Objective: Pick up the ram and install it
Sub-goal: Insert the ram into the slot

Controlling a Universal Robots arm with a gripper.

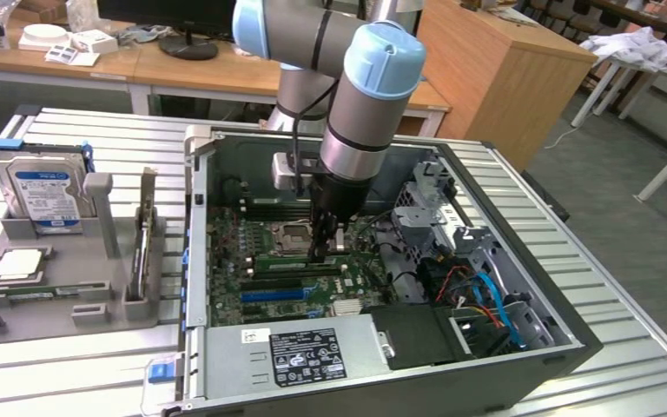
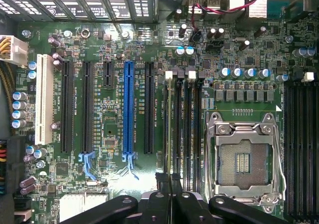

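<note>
A robotics lab; open computer case [image 1: 519, 369] on slotted bench [image 1: 79, 382]; desks [image 1: 229, 78] behind.

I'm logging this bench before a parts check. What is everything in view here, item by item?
table: one, silver, slatted, under everything.
computer case: one, dark grey, lying open on the table.
motherboard: one, green, inside the case.
blue slot: one, blue, among the long black slots on the motherboard.
white slot: one, white, at the end of that row of slots.
processor socket: one, silver frame, on the motherboard.
power supply: one, grey with a black label, in the near corner of the case.
grey holder: one, grey, on the exterior view's left.
hard drive: one, silver with a blue label, standing in the holder.
arm: one, grey with pale blue caps, reaching into the case.
tool: one, black, shut, above the motherboard.
</note>
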